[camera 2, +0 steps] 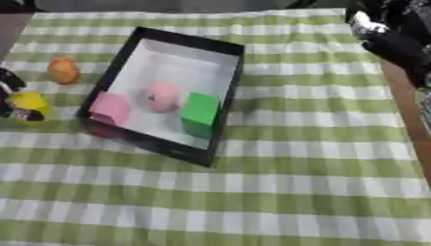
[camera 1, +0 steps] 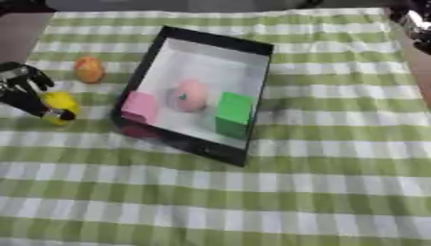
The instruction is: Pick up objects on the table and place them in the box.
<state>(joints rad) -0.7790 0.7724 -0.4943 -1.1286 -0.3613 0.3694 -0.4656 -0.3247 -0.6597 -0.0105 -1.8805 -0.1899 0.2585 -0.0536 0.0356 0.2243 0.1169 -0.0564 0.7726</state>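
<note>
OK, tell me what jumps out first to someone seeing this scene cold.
The black box with a white inside sits mid-table on the green checked cloth, holding a pink block, a pink round fruit and a green block. At the left edge, the left robot hand curls around a yellow object, with an orange fruit just beyond it.

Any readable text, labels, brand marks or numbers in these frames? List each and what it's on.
None readable.
Box: black rim, white inside, no print visible.
Pink block, pink round fruit, green block: plain faces; the fruit has a small dark spot, not text.
Orange fruit, yellow object at the left hand: no marks.
Checked cloth: pattern only.
</note>
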